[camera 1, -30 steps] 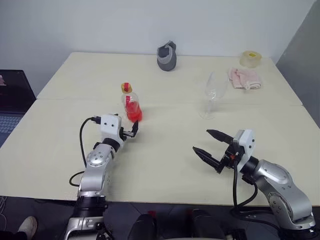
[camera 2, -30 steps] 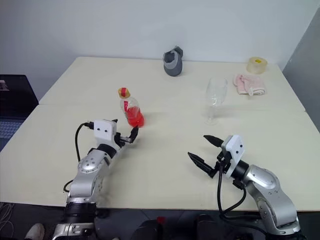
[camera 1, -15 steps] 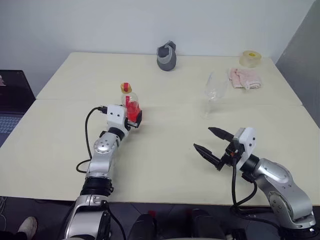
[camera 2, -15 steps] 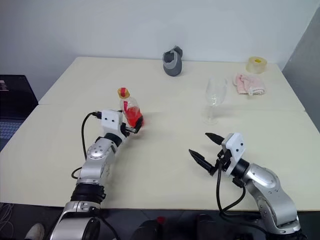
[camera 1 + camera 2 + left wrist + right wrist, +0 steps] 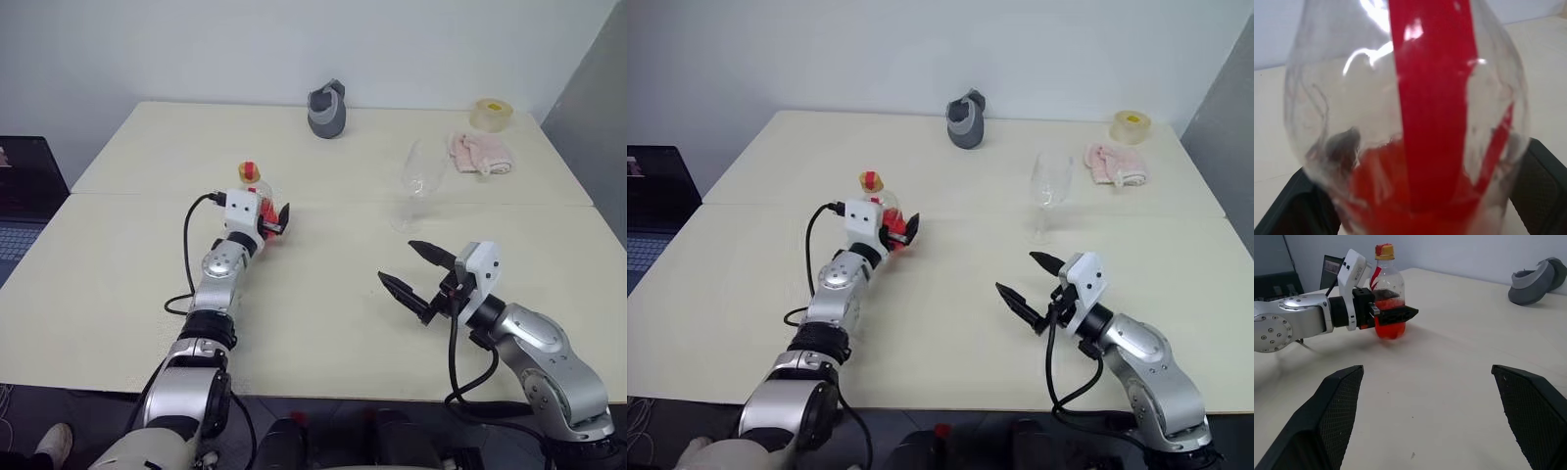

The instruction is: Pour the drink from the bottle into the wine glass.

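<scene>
The bottle (image 5: 1387,293) stands upright on the left half of the table, small and clear, with a yellowish cap and a red strip. The red drink (image 5: 1389,327) fills its lower part. My left gripper (image 5: 267,218) is open, level with the bottle's body, with one black finger (image 5: 1400,313) on each side of it. In the left wrist view the bottle (image 5: 1405,122) stands right between the jaws. The wine glass (image 5: 421,182) stands upright to the right, further back. My right gripper (image 5: 397,262) hovers open and holds nothing, in front of the glass and well short of it.
At the table's far edge a grey object (image 5: 328,111) sits in the middle and a roll of tape (image 5: 490,115) at the right. A pink cloth (image 5: 480,154) lies behind the glass. A laptop (image 5: 22,201) is beyond the left edge.
My left arm has stretched forward, so its open fingers now flank the bottle instead of stopping short of it. The bottle, the glass and my right gripper have stayed put.
</scene>
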Controlling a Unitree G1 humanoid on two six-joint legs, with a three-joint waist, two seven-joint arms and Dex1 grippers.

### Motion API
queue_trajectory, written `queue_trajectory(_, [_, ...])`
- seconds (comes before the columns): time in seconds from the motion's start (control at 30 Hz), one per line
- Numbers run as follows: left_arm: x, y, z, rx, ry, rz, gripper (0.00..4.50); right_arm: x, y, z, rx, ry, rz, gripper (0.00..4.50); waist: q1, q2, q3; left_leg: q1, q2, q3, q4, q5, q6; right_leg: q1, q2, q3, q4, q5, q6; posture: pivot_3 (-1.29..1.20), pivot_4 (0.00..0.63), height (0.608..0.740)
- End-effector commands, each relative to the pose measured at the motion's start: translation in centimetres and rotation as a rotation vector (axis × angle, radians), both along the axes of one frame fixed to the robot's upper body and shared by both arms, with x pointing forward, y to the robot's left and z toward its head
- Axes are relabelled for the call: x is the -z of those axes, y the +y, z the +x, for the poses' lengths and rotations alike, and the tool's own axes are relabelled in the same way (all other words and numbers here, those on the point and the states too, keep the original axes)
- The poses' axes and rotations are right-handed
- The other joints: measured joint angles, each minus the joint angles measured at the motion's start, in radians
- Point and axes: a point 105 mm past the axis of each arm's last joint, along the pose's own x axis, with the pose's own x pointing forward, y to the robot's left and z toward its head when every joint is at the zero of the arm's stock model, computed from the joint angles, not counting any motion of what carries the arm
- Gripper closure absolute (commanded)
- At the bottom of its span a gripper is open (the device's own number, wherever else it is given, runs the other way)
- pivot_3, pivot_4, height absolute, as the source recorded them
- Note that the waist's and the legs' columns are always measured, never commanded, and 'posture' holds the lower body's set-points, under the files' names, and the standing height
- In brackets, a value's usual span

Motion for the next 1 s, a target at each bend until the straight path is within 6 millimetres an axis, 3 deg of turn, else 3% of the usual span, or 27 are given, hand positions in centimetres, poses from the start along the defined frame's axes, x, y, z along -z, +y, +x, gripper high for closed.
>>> queue_trajectory(0.03, [-1.8, -0.4, 0.1, 0.027, -0.082, -0.004, 0.43, -1.3, 0.3, -0.5, -0.010, -0.055, 0.002, 0.00, 0.000, 0.000, 0.000, 0.000, 0.000, 0.000, 0.000, 0.000, 0.000, 0.000, 0.000, 0.000, 0.000, 0.000, 0.000, 0.00, 0.150, 0.740])
queue_trajectory(0.2, [-1.9, -0.2, 0.0, 0.031, -0.098, -0.006, 1.81, -1.3, 0.2, -0.4, -0.004, -0.055, 0.001, 0.00, 0.000, 0.000, 0.000, 0.000, 0.000, 0.000, 0.000, 0.000, 0.000, 0.000, 0.000, 0.000, 0.000, 0.000, 0.000, 0.00, 0.150, 0.740])
queue_trajectory(0.3, [-2.1, -0.1, 0.0, 0.027, -0.102, -0.008, 2.37, -1.3, 0.2, -0.4, -0.004, -0.055, 0.002, 0.00, 0.000, 0.000, 0.000, 0.000, 0.000, 0.000, 0.000, 0.000, 0.000, 0.000, 0.000, 0.000, 0.000, 0.000, 0.000, 0.00, 0.150, 0.740])
queue_trajectory(0.57, [-2.6, -0.9, -0.5, 0.078, -0.106, -0.017, 2.47, -1.9, 0.2, 1.2, 0.042, -0.061, -0.018, 0.00, -0.003, 0.000, 0.000, 0.000, 0.000, 0.000, 0.000, 0.000, 0.000, 0.000, 0.000, 0.000, 0.000, 0.000, 0.000, 0.00, 0.150, 0.740])
queue_trajectory(0.77, [-4.1, -6.8, -2.3, 0.417, -0.025, -0.046, 2.47, -6.2, 3.3, 4.6, -0.010, -0.083, -0.010, 0.00, -0.003, 0.000, 0.000, -0.001, 0.000, -0.001, 0.000, 0.002, -0.004, -0.003, 0.000, 0.001, 0.001, 0.000, 0.000, 0.00, 0.150, 0.740])
queue_trajectory(1.0, [-5.5, -10.6, -3.1, 0.640, 0.021, -0.042, 2.52, -9.3, 5.2, 6.5, -0.071, -0.091, 0.008, 0.00, -0.004, 0.000, 0.000, -0.004, -0.001, -0.001, 0.000, 0.002, -0.004, -0.005, -0.001, 0.000, 0.000, 0.000, 0.000, 0.00, 0.150, 0.740])
